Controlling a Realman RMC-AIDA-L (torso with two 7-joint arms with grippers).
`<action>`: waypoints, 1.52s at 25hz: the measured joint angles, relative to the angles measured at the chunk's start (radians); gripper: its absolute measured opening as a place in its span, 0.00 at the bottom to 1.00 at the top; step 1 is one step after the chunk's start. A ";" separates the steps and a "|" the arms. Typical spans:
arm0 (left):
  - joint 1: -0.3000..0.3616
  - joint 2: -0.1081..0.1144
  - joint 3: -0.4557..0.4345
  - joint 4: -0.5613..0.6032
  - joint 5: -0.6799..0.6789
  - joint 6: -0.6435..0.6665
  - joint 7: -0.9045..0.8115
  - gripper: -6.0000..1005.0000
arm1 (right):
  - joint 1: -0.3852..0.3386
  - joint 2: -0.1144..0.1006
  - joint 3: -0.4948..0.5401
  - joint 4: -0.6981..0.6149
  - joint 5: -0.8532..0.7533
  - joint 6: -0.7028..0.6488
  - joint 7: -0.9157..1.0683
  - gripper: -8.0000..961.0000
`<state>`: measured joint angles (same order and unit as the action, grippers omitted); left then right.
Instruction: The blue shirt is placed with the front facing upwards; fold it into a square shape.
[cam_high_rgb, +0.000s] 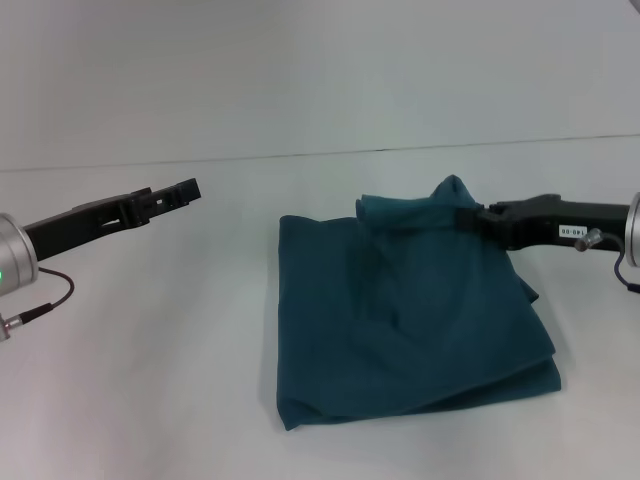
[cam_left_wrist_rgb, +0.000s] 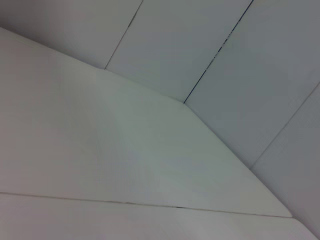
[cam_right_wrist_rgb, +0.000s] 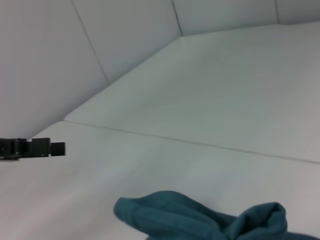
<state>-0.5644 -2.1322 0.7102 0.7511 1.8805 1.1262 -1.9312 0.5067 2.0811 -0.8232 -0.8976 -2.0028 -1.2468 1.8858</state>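
Right gripper (cam_high_rgb: 468, 217) fingers pinch blue shirt (cam_high_rgb: 410, 320) at its 1 o'clock corner, mid-fold; left gripper (cam_high_rgb: 185, 191) hovers at 9 o'clock, fingers' opening unclear.

A plain white, smooth table (cam_high_rgb: 140, 380) carried a single thing: the dark teal-blue cotton shirt (cam_high_rgb: 400, 320), folded into a rumpled, roughly square bundle, lying right of centre.

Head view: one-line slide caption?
Right gripper pinches the far edge of the folded blue shirt on the white table; left gripper hovers apart.
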 joint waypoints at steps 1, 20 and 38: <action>0.000 0.000 0.000 0.000 0.000 -0.002 0.000 0.90 | -0.002 0.000 0.004 0.009 0.000 0.001 0.000 0.09; -0.003 0.001 0.000 -0.002 0.000 -0.006 0.009 0.90 | -0.021 -0.010 0.121 0.188 0.001 0.073 -0.001 0.15; 0.001 0.000 0.000 0.002 0.000 -0.002 0.009 0.90 | -0.104 -0.004 0.295 0.198 0.189 0.026 -0.124 0.60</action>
<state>-0.5638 -2.1323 0.7102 0.7528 1.8806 1.1245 -1.9220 0.4030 2.0767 -0.5282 -0.6997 -1.8134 -1.2203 1.7618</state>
